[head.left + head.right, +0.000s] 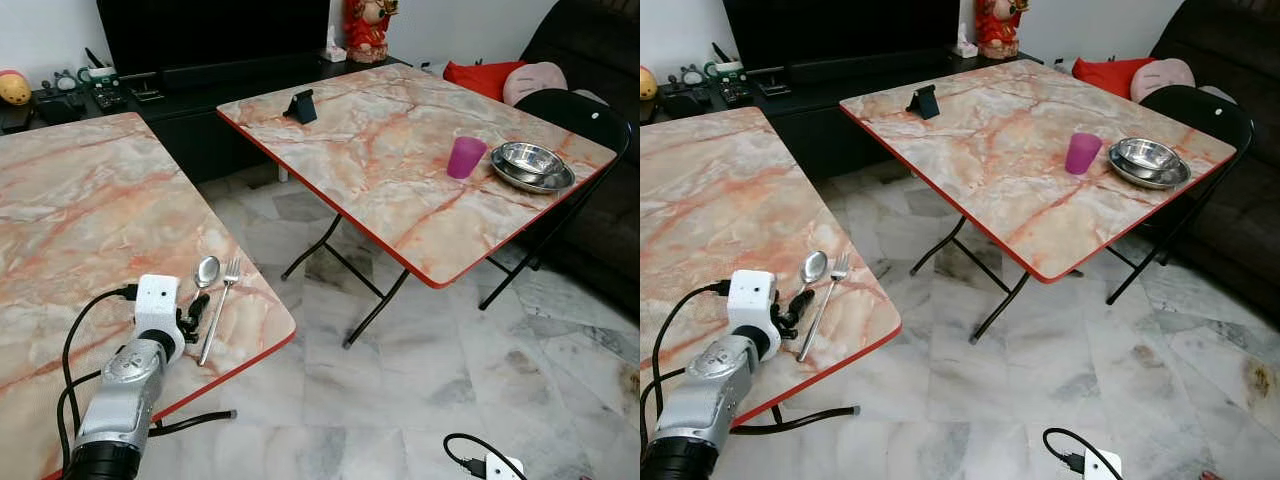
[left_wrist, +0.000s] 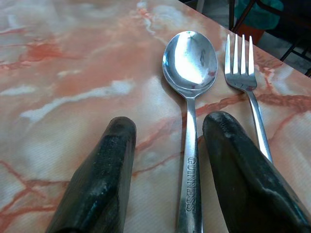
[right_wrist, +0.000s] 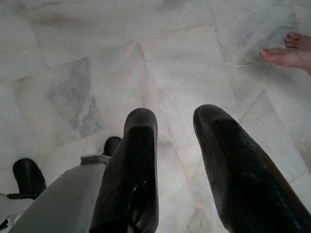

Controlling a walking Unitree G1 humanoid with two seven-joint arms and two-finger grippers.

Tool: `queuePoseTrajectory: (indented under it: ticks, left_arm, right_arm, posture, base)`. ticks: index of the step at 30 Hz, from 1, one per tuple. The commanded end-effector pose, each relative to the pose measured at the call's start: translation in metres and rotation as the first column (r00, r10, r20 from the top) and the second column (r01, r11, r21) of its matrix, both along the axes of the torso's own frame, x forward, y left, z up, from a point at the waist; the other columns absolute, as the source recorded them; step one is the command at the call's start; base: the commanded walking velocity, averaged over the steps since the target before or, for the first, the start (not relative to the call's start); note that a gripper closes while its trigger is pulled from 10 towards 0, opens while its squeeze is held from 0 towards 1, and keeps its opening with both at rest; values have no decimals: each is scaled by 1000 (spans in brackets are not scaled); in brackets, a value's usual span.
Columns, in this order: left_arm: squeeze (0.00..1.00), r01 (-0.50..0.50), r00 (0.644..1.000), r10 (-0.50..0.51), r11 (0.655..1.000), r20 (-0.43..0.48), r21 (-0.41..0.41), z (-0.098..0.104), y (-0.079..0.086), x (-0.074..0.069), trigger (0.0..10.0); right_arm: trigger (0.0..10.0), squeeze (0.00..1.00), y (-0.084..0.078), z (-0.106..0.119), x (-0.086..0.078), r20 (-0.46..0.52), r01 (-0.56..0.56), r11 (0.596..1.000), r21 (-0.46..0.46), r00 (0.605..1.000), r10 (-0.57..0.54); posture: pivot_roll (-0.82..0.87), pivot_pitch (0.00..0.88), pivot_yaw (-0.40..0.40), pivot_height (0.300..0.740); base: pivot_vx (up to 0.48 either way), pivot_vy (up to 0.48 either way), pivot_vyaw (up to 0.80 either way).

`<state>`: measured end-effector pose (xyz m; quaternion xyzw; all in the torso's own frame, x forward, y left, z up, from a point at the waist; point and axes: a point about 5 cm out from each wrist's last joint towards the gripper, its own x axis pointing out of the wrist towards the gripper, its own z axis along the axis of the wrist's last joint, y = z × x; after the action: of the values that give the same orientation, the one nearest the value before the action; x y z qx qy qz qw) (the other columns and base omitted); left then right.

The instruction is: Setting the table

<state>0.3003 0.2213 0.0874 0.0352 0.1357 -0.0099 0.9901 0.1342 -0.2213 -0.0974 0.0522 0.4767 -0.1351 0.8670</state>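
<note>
Left eye view: left arm [image 1: 125, 395], silver with a white wrist block, reaches over the near desk [image 1: 80, 220], close to its red-trimmed front corner. Left claw [image 1: 196, 312] sits at the handle ends of a spoon [image 1: 206, 270] and fork [image 1: 225, 290], which lie side by side and parallel near that corner. Far desk [image 1: 390, 150], same marbled pink-orange top on black folding legs, carries a translucent magenta cup [image 1: 465, 157] just beside a stack of steel bowls [image 1: 531, 165] near its right corner, and a small black stand [image 1: 301, 106] near its far left edge. Black chair [image 1: 575, 110] stands behind the bowls. Floor is grey-white marble tile.

Right eye view: same layout, nothing extra.

Left wrist view: adds detail. Claw fingers [image 2: 102, 179] are spread apart and empty, straddling the spoon handle [image 2: 189, 194] without gripping it; right finger sits between spoon and fork stems. Spoon is polished steel, oval bowl facing up, "GUINNESS" stamped on the handle. Fork has four tines and lies just beside the spoon, not touching it.

Right wrist view: right claw [image 3: 175, 145] hangs over the floor tiles, fingers parted, holding nothing. A person's bare foot [image 3: 289, 53] shows at the frame edge.
</note>
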Motion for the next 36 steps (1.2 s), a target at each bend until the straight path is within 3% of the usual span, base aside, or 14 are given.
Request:
queuePoseTrajectory:
  ticks: [1,6,10,18,19,20,21,22,23,36]
  left_arm:
    - [0,29,1000,-29,1000,4,1,4,-5,3,10000]
    - [0,95,994,-93,995,-50,31,-4,-11,0,10000]
    - [0,88,995,-88,996,-47,10,-5,-13,-1,10000]
    - [0,101,993,-97,993,-69,55,-8,-14,-2,10000]
    - [0,106,991,-101,993,-93,56,-11,-15,-3,4627]
    - [0,112,989,-106,992,-102,54,-13,-15,-4,4627]
    - [0,128,984,-120,990,-135,57,-18,-17,-6,784]
    - [0,132,982,-122,990,-144,58,-19,-17,-7,784]
    - [0,136,981,-127,989,-150,57,-20,-18,-7,0]
    - [0,178,969,-166,983,-180,54,-24,-24,-10,0]
  right_arm:
    - [10000,0,-4,1,0,-2,8,1000,-5,1000,-8]
    - [10000,0,-4,0,-1,-4,6,1000,-5,1000,-6]
    - [10000,0,-4,0,-1,-3,7,1000,-4,1000,-7]
    - [10000,0,-4,1,-1,-3,4,1000,-3,1000,-4]
    - [10000,0,-4,1,-1,-3,4,1000,-2,1000,-4]
    - [10000,0,-4,1,-1,-4,4,1000,-2,1000,-4]
    - [10000,0,-4,0,-1,-4,3,1000,-2,1000,-3]
    - [10000,0,-4,0,-1,-4,3,1000,-1,1000,-3]
    - [10000,0,-4,0,-1,-5,3,1000,-1,1000,-3]
    - [10000,0,-5,1,0,-8,0,1000,-3,1000,0]
  posture:
    - [106,0,-100,740]
    - [103,0,-98,740]
    - [107,0,-102,740]
    - [103,0,-102,740]
    - [103,0,-102,740]
    - [103,0,-102,740]
    - [103,0,-102,740]
    - [103,0,-102,740]
    - [103,0,-102,740]
    - [97,0,-102,740]
  base:
    - [0,0,0]
    - [0,0,0]
    - [0,0,0]
    - [0,0,0]
    - [0,0,0]
    - [0,0,0]
    - [0,0,0]
    - [0,0,0]
    - [0,0,0]
    - [0,0,0]
